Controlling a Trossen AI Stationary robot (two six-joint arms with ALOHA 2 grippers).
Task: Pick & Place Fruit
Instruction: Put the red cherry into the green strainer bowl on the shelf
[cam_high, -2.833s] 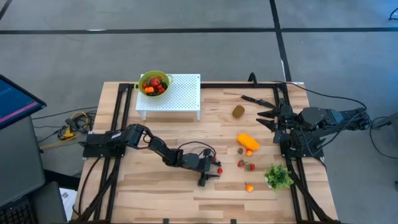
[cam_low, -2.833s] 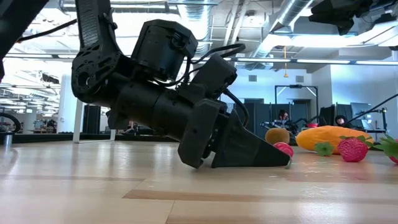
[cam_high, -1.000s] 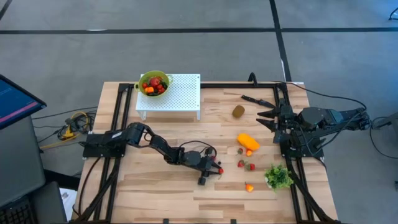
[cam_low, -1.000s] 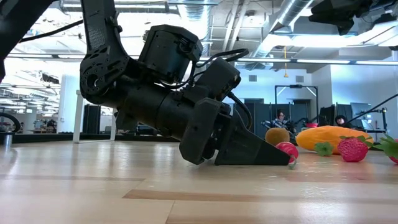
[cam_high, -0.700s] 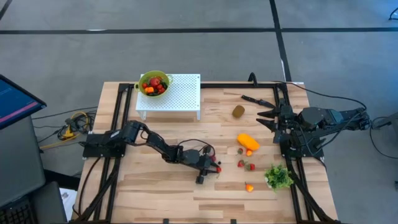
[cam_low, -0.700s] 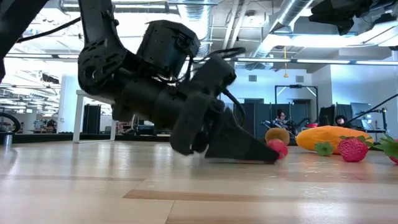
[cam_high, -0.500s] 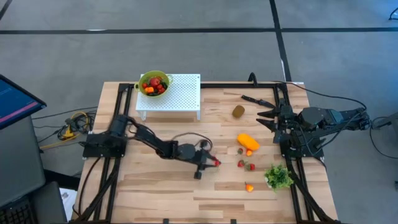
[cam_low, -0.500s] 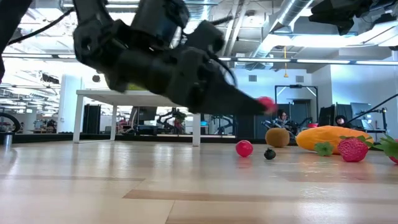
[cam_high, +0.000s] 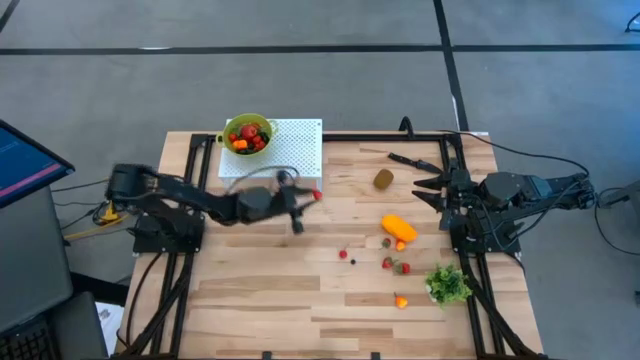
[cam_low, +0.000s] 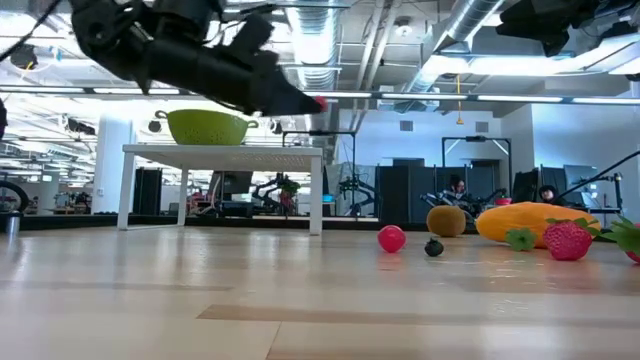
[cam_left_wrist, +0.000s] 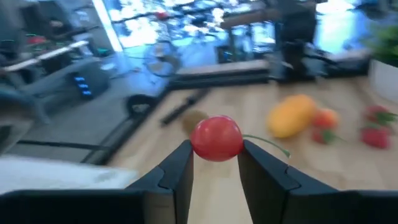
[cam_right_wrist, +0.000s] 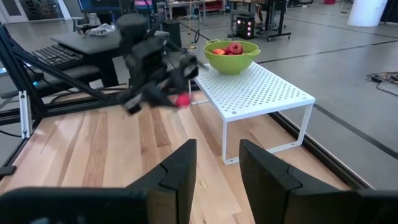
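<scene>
While the wooden table spreads under both arms, the left arm reaches out above it toward the white perforated stand, which stands at the far left part of the table and carries a green bowl with red and orange fruit in it. At the stand's near right corner, raised off the wood, the left gripper pinches a small red cherry between its two fingertips, the thin stem sticking out to one side. On the right edge of the table the right arm waits, and its right gripper has its fingers a little apart with nothing between them. Near that side lie a green leafy bunch, a black knife, an elongated orange fruit and a brownish kiwi. Between the orange fruit and the bunch sit two strawberries, with a small orange piece nearer the front edge. Farther toward the middle, a red berry and a tiny dark berry lie just beside each other on the bare wood.
</scene>
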